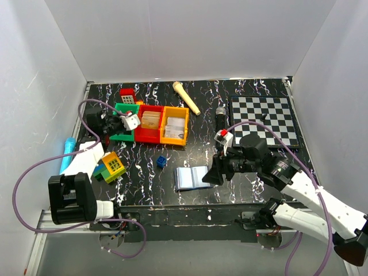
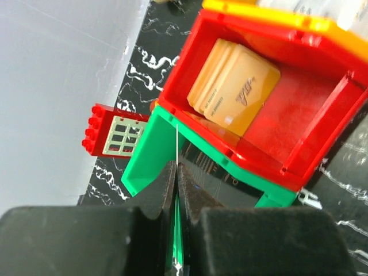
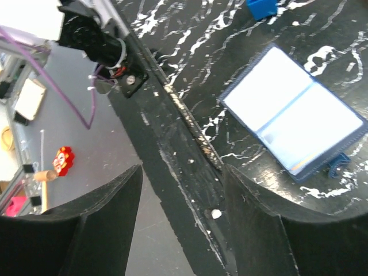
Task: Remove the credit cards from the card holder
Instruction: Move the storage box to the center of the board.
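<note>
Lying spread open near the middle front of the table, the small navy-blue fabric card holder (image 3: 293, 118) shows you its pale blue-grey inside and its snap tab. No card is visible in its pockets, though one tucked deep would not show from here. Just to its right and apart from it, your right gripper (image 3: 183, 172) hangs well above the table with its black fingers spread wide and nothing between them. Your left gripper (image 2: 176, 169) is well away at the rim of the green plastic bin (image 2: 144, 167), fingers pressed together. A thin pale line runs up from between them; it may be a card seen edge-on, but you cannot tell. Something dark and glossy (image 2: 215, 172), likely a card, lies in that bin. A stack of tan cards (image 2: 236, 86) sits in the red bin (image 2: 339, 121) beside it, and pale cards (image 1: 175, 123) sit in the orange bin (image 1: 173, 141). I judge the emptying to be at or near its last card — the drop-off stage. Next you would part the left fingers over the green bin, then check the holder's pockets with the right arm. Any card left inside calls for pinning the thin holder down while sliding it out. The black, white-veined tabletop (image 1: 144, 190) also carries a small blue block (image 1: 162, 161) and a chessboard (image 1: 264, 121), and white panels (image 1: 184, 40) wall it on three sides.
</note>
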{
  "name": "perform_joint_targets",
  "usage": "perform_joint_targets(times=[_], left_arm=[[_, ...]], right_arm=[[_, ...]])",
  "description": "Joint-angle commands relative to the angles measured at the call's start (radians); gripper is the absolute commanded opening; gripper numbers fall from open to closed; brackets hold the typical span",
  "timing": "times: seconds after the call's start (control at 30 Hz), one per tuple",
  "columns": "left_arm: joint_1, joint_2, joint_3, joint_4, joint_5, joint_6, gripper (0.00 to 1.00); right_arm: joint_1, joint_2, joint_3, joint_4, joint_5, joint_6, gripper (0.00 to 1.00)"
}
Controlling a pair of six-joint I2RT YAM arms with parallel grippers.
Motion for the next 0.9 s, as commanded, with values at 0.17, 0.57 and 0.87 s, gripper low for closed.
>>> perform_joint_targets(times=[0.17, 0.57, 0.87], left_arm=[[-0.161, -0.162, 0.068, 0.082, -0.062, -0.651, 0.00], [-0.238, -0.348, 0.093, -0.108, -0.295, -1.314, 0.00], [-0.262, -0.410, 0.094, -0.207, -0.408, -1.406, 0.00]], right_arm=[[0.005, 0.175, 0.159, -0.060, 0.386, 0.122, 0.70], [-0.064, 0.707, 0.573, -0.091, 0.710, 0.103, 0.79], [-0.110, 1.049, 0.865, -0.165, 0.637, 0.087, 0.78]])
